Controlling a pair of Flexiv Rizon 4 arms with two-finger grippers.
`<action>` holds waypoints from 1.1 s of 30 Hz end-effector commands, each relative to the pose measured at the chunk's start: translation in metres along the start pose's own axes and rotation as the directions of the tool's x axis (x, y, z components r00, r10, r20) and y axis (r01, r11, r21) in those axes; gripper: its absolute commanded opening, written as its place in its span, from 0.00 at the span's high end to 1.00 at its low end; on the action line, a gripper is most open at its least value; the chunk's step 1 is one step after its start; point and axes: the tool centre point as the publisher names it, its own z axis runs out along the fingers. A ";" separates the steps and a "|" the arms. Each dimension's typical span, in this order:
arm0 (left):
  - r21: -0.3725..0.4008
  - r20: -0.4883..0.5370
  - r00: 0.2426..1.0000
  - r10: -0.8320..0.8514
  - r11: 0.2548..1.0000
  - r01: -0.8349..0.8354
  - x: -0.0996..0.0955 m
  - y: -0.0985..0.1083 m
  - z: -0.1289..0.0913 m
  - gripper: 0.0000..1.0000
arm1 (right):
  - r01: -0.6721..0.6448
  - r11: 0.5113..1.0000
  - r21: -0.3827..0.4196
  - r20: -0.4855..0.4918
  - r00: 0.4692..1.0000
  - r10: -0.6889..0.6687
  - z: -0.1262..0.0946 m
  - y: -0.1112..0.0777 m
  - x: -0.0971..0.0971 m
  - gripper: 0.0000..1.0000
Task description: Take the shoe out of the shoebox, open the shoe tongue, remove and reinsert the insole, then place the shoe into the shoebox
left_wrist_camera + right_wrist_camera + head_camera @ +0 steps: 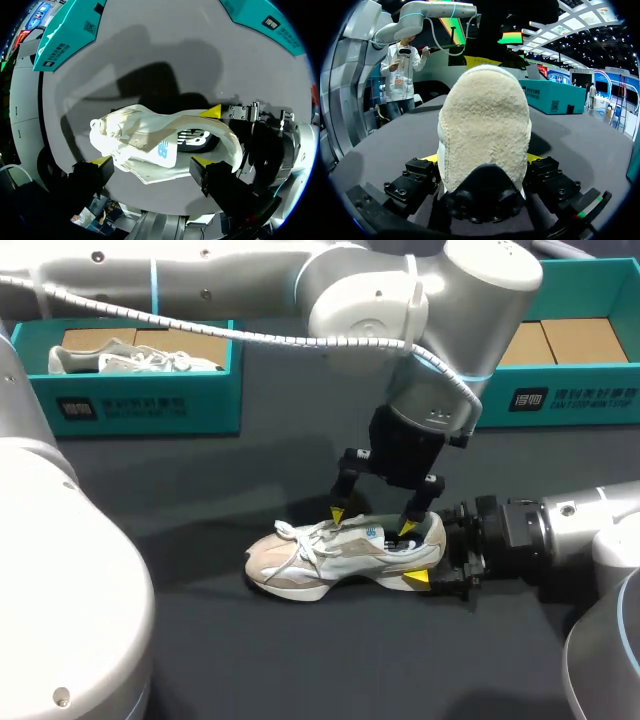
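head view: the pale shoe point(330, 560) stands on its sole mid-table, well apart from the teal shoebox point(560, 400) behind. the left gripper point(371, 522) hangs over it, fingers spread, tips at the laces and collar. the right gripper point(432, 556) pinches the heel.
left wrist view: the shoe lies just ahead of the spread fingers.
right wrist view: the heel sits clamped between both fingers.

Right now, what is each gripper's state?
Left gripper: open, over the shoe.
Right gripper: shut on the shoe's heel.
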 end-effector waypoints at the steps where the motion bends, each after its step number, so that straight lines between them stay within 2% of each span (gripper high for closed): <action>1: -0.014 0.035 0.999 -0.009 1.000 0.010 0.006 -0.005 0.006 0.00 | 0.000 1.000 0.004 0.000 1.000 0.000 -0.001 0.000 0.001 1.00; 13: -0.065 0.101 0.995 -0.023 0.997 0.030 0.004 -0.008 0.025 0.00 | 0.000 1.000 0.004 0.000 1.000 0.000 -0.001 0.000 0.001 1.00; 24: -0.080 0.199 0.979 -0.049 0.995 0.066 0.003 -0.009 0.032 0.04 | 0.000 1.000 0.004 0.000 1.000 0.000 -0.001 0.000 0.001 1.00; 33: -0.113 0.245 0.968 -0.048 0.991 0.078 -0.003 -0.010 0.034 0.16 | 0.000 1.000 0.004 0.000 1.000 0.000 -0.001 0.000 0.001 1.00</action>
